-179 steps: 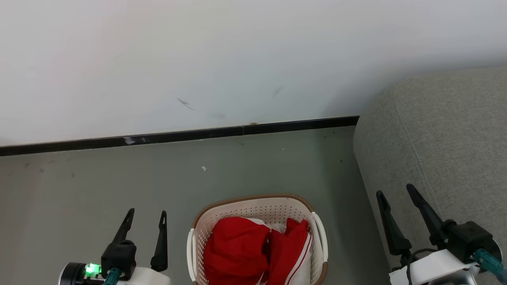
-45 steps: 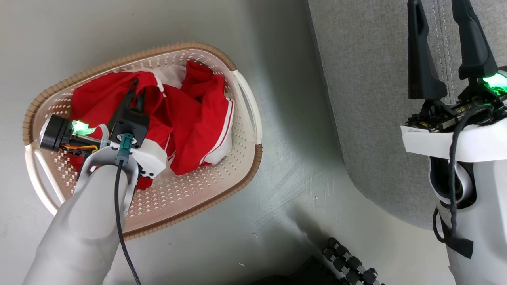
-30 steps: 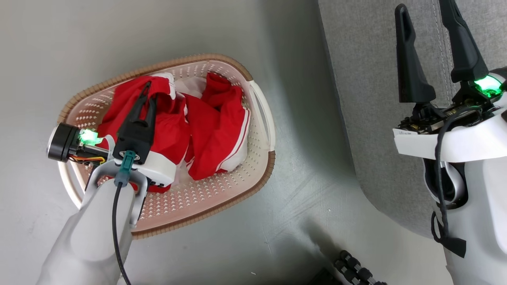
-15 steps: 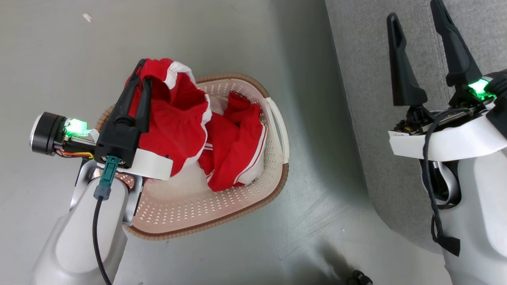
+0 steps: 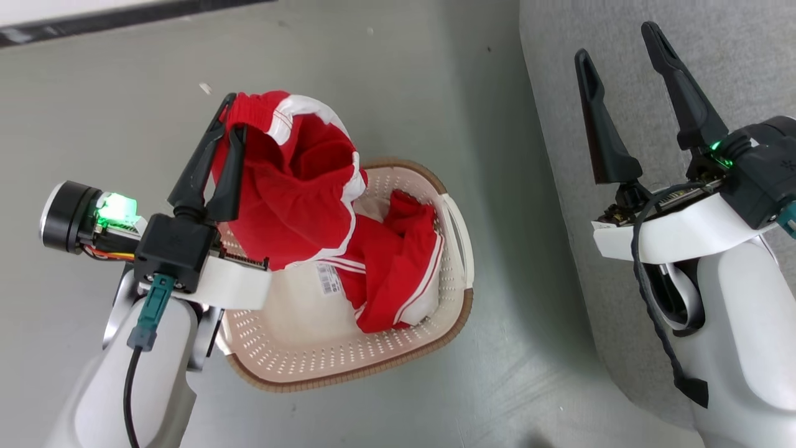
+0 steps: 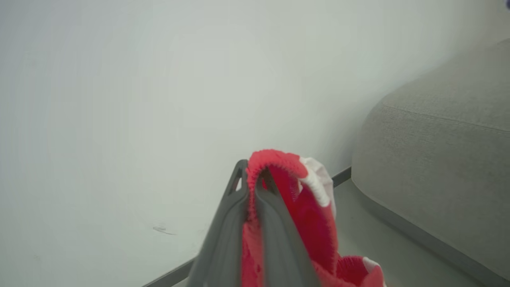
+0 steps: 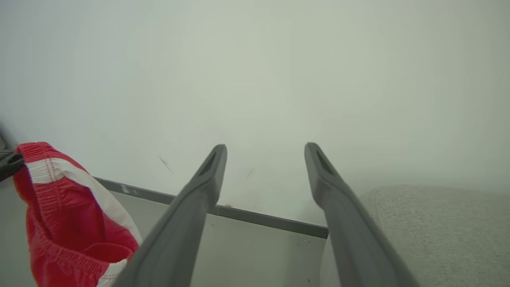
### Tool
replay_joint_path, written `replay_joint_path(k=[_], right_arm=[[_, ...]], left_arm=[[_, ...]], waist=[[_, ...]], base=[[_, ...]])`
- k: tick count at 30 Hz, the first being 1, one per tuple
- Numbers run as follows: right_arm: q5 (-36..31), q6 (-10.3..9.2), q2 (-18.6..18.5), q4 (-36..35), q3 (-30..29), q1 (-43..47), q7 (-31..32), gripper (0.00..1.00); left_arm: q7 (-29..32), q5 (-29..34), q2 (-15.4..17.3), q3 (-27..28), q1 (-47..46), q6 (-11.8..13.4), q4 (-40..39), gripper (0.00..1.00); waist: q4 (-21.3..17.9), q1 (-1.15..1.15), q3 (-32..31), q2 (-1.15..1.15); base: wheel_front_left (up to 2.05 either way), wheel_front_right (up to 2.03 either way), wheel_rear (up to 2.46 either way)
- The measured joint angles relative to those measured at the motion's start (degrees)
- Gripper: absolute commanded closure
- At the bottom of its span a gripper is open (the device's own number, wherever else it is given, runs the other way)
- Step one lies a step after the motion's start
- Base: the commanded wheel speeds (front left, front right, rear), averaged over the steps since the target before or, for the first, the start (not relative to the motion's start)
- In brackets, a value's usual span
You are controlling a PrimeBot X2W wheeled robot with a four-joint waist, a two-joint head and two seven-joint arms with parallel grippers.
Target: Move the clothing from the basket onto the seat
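Observation:
My left gripper (image 5: 233, 115) is shut on the elastic waistband of a red garment with white stripes (image 5: 292, 186), holding it up above the basket (image 5: 348, 367); in the left wrist view the waistband (image 6: 275, 159) is pinched between the fingers of that gripper (image 6: 251, 175). A second red garment with white stripes (image 5: 398, 274) lies inside the cream basket with the brown rim. My right gripper (image 5: 615, 40) is open and holds nothing, hovering over the grey seat (image 5: 734, 56) at the right. The right wrist view shows its spread fingers (image 7: 211, 167) and the lifted garment (image 7: 59, 203) at the left.
The basket stands on a grey-green floor (image 5: 93, 99) between my arms. A white wall with a dark skirting strip (image 5: 124, 15) runs along the back. The seat's rounded corner (image 6: 438, 131) lies close to the basket's right side.
The left gripper has risen out of the basket with the red garment pinched in it, pulling it clear of the other piece. The head camera has tilted up, bringing the skirting into view.

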Motion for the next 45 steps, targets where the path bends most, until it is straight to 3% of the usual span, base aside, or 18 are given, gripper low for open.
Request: replay_joint_path(k=[14,31,45], right_arm=[[-0.27,0.01,-3.13,3.39,3.69,5.42,0.0,0.0],[1.26,0.01,-6.61,8.04,11.65,13.16,0.01,0.0],[3.66,0.02,-11.25,12.34,27.2,14.97,0.01,0.0]], left_arm=[[0.0,-0.81,2.03,0.6,4.67,-1.48,-5.04,1.0],[0.62,-1.11,4.36,-3.37,5.96,-7.09,-7.61,1.0],[4.76,-1.75,3.47,-8.65,5.66,-11.39,-12.05,1.0]], waist=[[3.88,0.0,-9.52,0.0],[7.91,0.0,-21.04,0.0],[10.24,0.0,-28.57,0.0]], base=[[0.0,0.0,0.0],[0.0,0.0,0.0],[0.0,0.0,0.0]])
